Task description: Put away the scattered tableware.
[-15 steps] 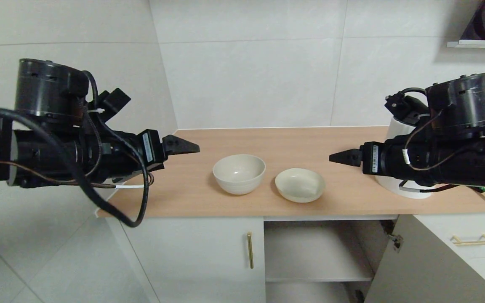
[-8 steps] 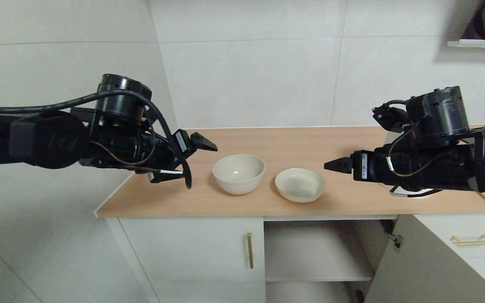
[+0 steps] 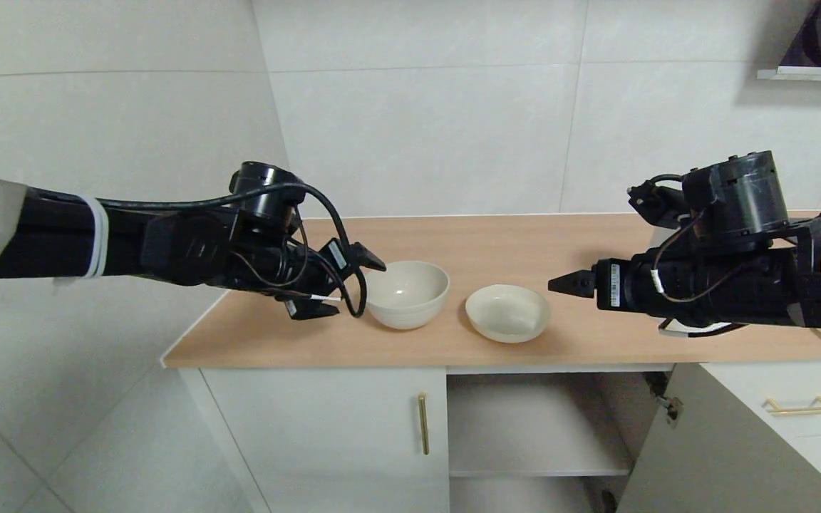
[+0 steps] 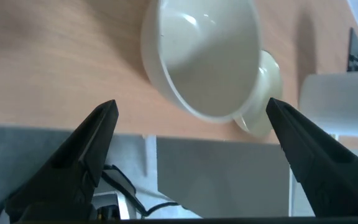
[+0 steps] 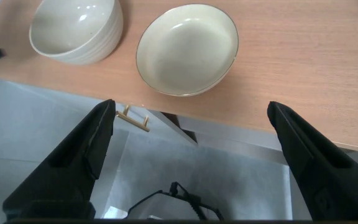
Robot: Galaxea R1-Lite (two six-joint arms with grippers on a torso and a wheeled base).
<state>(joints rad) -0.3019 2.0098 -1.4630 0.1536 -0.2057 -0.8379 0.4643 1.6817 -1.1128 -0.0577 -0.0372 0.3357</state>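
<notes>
Open cupboard (image 3: 533, 424) under wooden counter (image 3: 496, 239)

The right arm (image 3: 710, 285) is covering nearly all of a white vessel (image 3: 703, 328) tucked back behind the right gripper (image 3: 564, 283); what it is, I cannot tell. Over at the left gripper (image 4: 191, 106), the deep bowl (image 4: 210, 56) just ahead of its fingertips is hiding most of the shallow bowl (image 4: 269, 93) beyond. A pale block (image 4: 337, 93) farther out is blurring and running off the edge. Below both grippers, the open cabinet (image 3: 539, 427) is getting cut off at the bottom.
</notes>
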